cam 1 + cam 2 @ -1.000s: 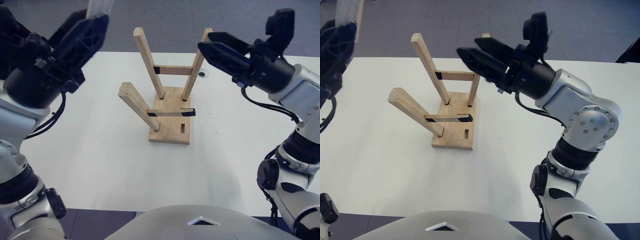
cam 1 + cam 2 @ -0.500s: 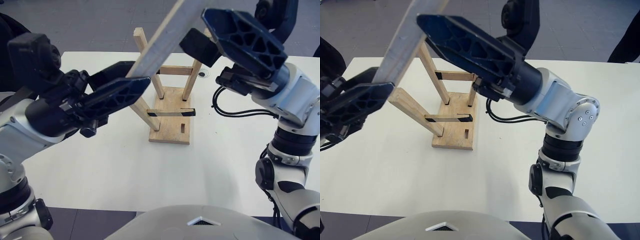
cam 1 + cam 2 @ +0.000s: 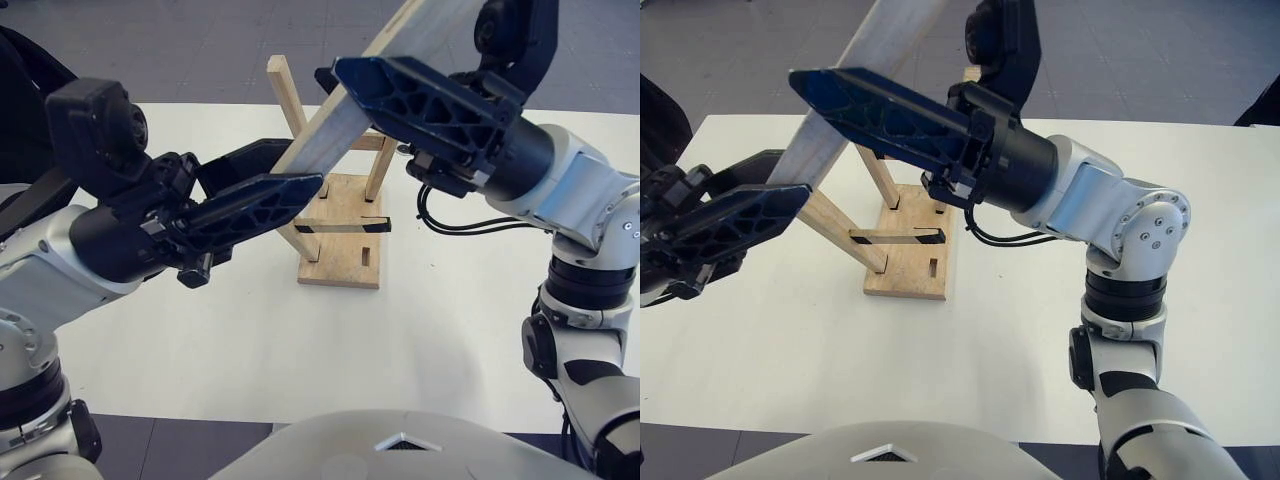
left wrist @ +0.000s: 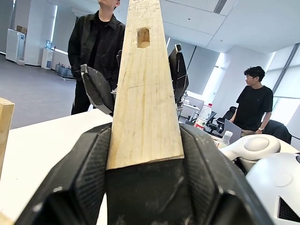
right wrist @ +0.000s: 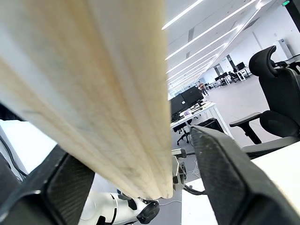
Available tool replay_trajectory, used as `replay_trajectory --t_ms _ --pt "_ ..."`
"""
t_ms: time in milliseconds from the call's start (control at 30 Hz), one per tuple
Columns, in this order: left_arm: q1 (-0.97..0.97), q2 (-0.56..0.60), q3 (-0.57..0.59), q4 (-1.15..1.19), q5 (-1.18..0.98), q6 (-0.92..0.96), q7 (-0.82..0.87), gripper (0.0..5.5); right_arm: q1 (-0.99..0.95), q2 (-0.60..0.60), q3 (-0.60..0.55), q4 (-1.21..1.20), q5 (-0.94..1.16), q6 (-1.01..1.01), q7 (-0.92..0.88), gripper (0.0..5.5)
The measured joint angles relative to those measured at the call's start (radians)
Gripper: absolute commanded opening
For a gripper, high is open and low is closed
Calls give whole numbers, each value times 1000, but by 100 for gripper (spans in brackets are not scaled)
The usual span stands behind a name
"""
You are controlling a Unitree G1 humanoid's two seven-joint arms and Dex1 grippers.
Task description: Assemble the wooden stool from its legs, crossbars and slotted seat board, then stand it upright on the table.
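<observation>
The fingers of the left gripper (image 3: 300, 165) are pinching a pale wooden leg (image 3: 350, 115) over the white worktop (image 3: 200, 330), where the part-built wooden stool (image 3: 345, 225) is resting seat-down before dark floor tiles (image 3: 200, 45), and the spread fingers of the right gripper (image 3: 332, 80) are straddling that leg.

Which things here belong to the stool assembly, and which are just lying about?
For the job: loose leg, its lower end in the left hand, right hand higher up; seat board on the table with three legs and two crossbars fitted.
Just lying about: office chair and bottle in the room behind.
</observation>
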Motion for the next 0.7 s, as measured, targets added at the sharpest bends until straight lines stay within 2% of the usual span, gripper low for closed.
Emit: replay_trajectory --t_ms 167,467,500,700 --pt "15 12 0 16 2 1 -17 211 -1 -15 8 -1 -12 0 26 213" --pt "44 13 0 17 10 -1 -46 210 -1 -45 20 -9 -22 6 40 210" --pt "47 13 0 16 10 -1 -49 247 -1 -50 20 -10 -22 9 45 210" --pt "62 12 7 -11 50 -12 -99 345 -1 -63 20 -9 -21 9 67 205"
